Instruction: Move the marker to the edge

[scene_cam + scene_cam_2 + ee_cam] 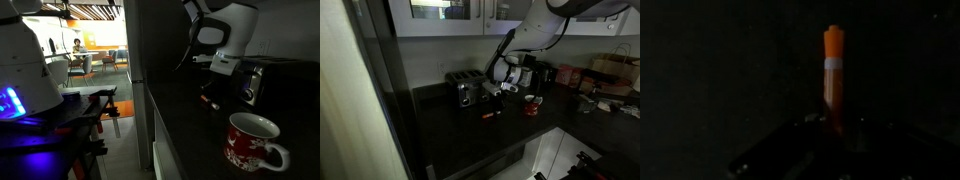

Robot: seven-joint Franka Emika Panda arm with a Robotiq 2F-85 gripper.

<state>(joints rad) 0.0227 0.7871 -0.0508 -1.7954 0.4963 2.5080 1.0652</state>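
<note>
Apparently mid-grasp: gripper (497, 96) at marker (832, 70) beside toaster (465, 92), closure indiscernible; next, carry it from toaster to edge (520, 148).

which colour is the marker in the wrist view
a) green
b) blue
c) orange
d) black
C: in the wrist view the marker is orange, with a pale band just below its top end.
</note>
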